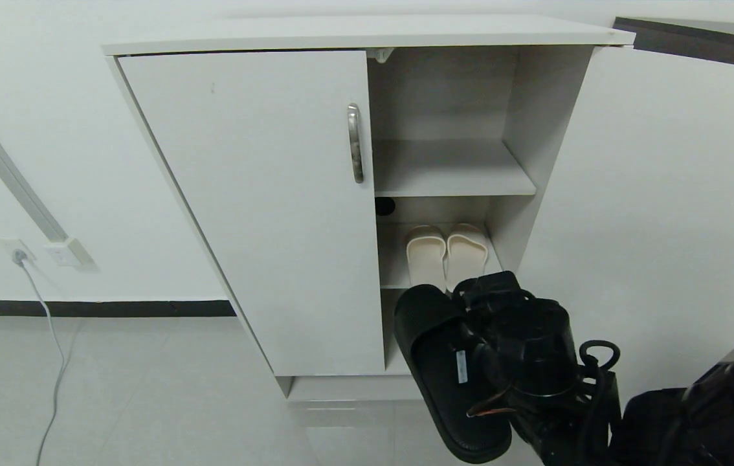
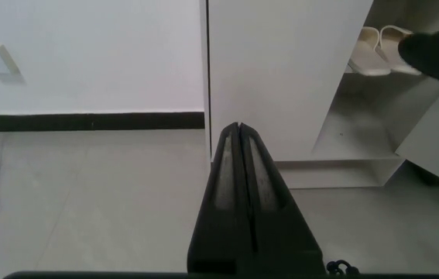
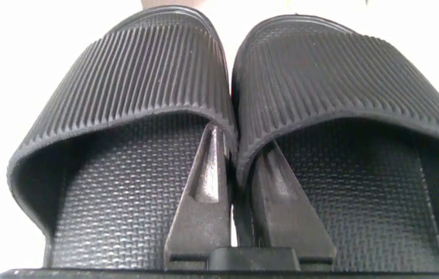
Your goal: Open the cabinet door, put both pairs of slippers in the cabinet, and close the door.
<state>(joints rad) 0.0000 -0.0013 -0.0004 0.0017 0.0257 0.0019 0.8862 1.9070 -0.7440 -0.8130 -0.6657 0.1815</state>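
The right gripper [image 3: 238,205] is pinching the touching inner strap edges of the black ribbed rubber slippers [image 1: 444,369] between its fingers. It is holding them just outside the open right bay of the white two-door cabinet [image 1: 244,194]. Their toes are pointing inward, beneath the cream foam slippers [image 1: 448,255]. The left gripper [image 2: 239,178] is sitting with its fingers pressed together, facing the closed door.

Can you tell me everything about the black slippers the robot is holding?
The black slippers are a rubbery-looking pair of slides, each with a wide ribbed strap and a bumpy footbed. They sit pressed side by side, with the right gripper shut on the straps' inner sides where they meet. The pair hangs tilted in the air, toes toward the open cabinet, before its lower shelves. One carries a small white label.
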